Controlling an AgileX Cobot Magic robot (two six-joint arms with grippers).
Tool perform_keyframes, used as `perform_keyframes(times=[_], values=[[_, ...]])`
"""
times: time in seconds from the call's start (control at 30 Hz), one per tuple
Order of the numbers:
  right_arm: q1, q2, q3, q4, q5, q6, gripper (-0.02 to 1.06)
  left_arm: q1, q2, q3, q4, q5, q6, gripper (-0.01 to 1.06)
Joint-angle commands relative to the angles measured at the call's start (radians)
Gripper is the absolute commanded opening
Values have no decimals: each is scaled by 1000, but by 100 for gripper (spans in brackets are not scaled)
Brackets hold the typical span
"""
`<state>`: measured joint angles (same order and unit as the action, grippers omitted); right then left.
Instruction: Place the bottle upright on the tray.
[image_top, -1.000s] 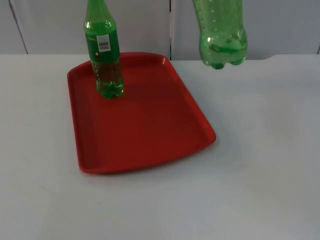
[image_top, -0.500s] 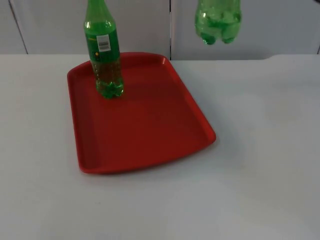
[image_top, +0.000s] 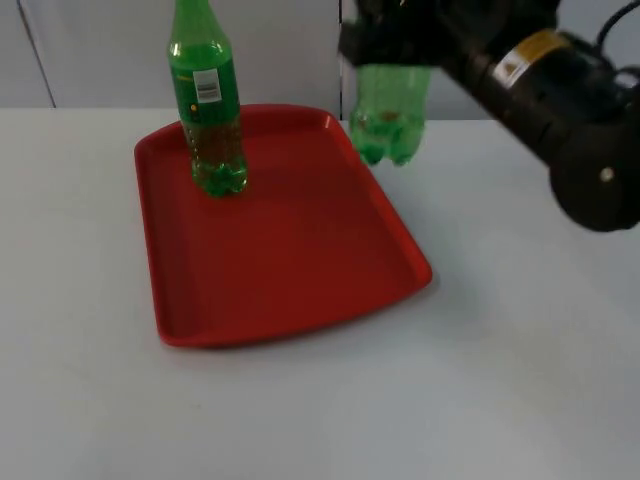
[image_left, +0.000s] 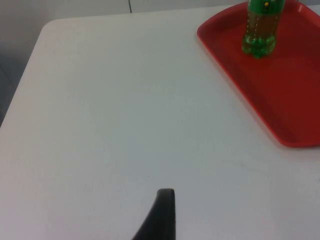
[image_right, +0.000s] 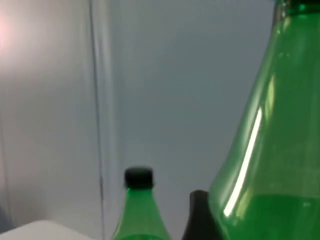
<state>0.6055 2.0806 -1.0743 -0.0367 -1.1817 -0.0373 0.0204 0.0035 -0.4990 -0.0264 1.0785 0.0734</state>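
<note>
Hidden and cut-off parts around the two bottles and the grippers

In the top view the right gripper (image_top: 392, 50) covers the upper body of the held bottle (image_top: 388, 118), so only its lower part hangs clear beneath the jaws, and whether its base touches the tray (image_top: 300, 290) cannot be told. The standing bottle (image_top: 208, 110) loses its neck and cap to the picture's edge there. In the right wrist view the held bottle (image_right: 270, 150) is cut off at the side and below, the standing bottle (image_right: 137, 205) shows no more than cap and shoulders. The left gripper (image_left: 159, 215) shows a single fingertip, its opening unreadable.
</note>
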Motion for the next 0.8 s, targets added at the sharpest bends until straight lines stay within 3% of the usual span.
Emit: perform_keyframes(times=[0.0,0.1,0.43,0.77], values=[[-3,50,-62,-62,-39,9,0,-7,-3,5,-12,-3,0,83],[-3,136,-170,-120,-39,50,0,-7,-3,5,-12,-3,0,83],[-3,331,-411,-120,-39,83,0,-7,-3,5,-12,-3,0,83],[-3,427,-488,-118,-39,71,0,-7,-3,5,-12,-3,0,83]])
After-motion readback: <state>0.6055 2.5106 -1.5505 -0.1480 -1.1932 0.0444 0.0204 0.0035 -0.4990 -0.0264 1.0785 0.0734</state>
